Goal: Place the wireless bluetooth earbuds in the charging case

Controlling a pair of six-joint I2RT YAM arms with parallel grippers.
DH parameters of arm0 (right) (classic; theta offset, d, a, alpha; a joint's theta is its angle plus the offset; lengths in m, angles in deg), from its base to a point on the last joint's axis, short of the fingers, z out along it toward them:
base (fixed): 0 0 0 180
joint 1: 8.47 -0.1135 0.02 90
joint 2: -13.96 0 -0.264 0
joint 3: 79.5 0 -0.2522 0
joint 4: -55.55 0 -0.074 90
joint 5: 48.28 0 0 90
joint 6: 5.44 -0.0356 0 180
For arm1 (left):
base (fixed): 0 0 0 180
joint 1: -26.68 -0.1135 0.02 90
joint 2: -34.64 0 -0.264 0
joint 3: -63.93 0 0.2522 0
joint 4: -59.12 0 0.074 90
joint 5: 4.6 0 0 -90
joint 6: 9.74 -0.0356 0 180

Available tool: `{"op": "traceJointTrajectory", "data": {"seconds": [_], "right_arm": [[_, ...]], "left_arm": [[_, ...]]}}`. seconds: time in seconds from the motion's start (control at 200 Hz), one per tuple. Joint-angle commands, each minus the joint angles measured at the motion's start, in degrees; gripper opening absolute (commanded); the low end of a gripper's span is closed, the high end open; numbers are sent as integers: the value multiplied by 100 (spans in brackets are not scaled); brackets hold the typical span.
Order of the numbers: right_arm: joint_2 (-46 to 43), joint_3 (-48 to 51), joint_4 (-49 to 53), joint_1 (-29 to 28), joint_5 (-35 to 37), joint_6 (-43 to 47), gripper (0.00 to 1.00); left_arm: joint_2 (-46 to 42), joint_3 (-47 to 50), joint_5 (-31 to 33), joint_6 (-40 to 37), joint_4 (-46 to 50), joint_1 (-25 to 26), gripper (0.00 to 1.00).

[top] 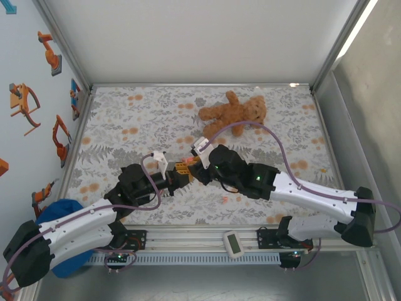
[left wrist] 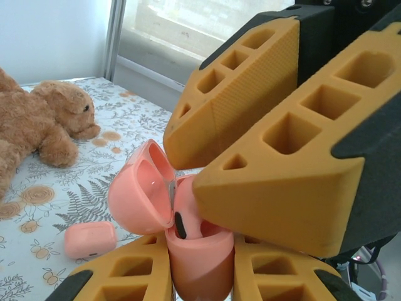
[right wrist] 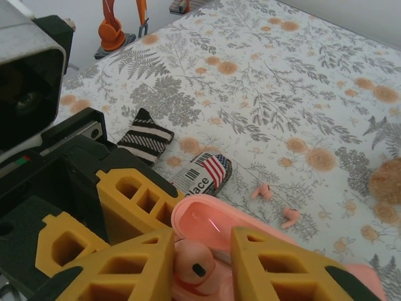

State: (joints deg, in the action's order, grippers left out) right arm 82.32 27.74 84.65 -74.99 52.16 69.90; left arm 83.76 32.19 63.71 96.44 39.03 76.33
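Note:
My left gripper [left wrist: 202, 276] is shut on the lower body of a salmon-pink charging case [left wrist: 200, 263] and holds it upright above the table, lid [left wrist: 141, 188] swung open. One pink earbud [right wrist: 191, 263] with a dark oval spot sits in the case's well. My right gripper [right wrist: 203, 238] straddles it from above, jaws slightly open, and a gap shows beside the bud. In the left wrist view one of the right gripper's yellow fingers [left wrist: 282, 169] rests over the case mouth. In the top view both grippers [top: 178, 179] [top: 193, 168] meet mid-table. Two loose earbuds [right wrist: 262, 192] [right wrist: 290, 217] lie on the cloth.
A second pink case [left wrist: 89, 240] lies shut on the floral cloth to the left in the left wrist view. Just past the held case lie a flag-printed packet [right wrist: 203, 172] and a striped black-and-white piece [right wrist: 145, 135]. At the back of the table lies a brown teddy bear [top: 233, 113].

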Motion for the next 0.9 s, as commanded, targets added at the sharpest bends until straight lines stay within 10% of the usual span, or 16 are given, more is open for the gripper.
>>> {"op": "traceJointTrajectory", "data": {"seconds": [0.0, 0.896], "right_arm": [[-182, -258, 92, -19, 226, -81, 34], [-1757, 743, 471, 20, 1445, -534, 84]], "left_arm": [[-75, -154, -73, 74, -175, 36, 10], [-157, -26, -54, 138, -236, 45, 10]]}}
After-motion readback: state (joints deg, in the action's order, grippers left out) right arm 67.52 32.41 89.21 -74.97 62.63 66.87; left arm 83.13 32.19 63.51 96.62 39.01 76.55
